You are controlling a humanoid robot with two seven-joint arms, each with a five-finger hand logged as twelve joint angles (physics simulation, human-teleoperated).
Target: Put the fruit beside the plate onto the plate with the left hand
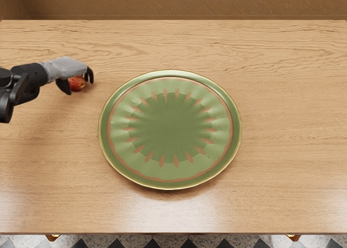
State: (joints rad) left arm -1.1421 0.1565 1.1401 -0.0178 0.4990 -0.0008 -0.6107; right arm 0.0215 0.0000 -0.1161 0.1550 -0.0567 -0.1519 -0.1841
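A small red fruit [77, 83] lies on the wooden table left of a large green plate [169, 128] with a gold rim and an orange petal pattern. My left hand [76, 80] comes in from the left edge and covers the fruit, its dark fingers [89, 74] curled over and around it. The fruit is mostly hidden under the palm; whether it rests on the table or is lifted I cannot tell. The plate holds nothing.
The wooden table [282, 69] runs the full width of the view, with its front edge near the bottom and a wall behind its far edge. A checkered floor shows below.
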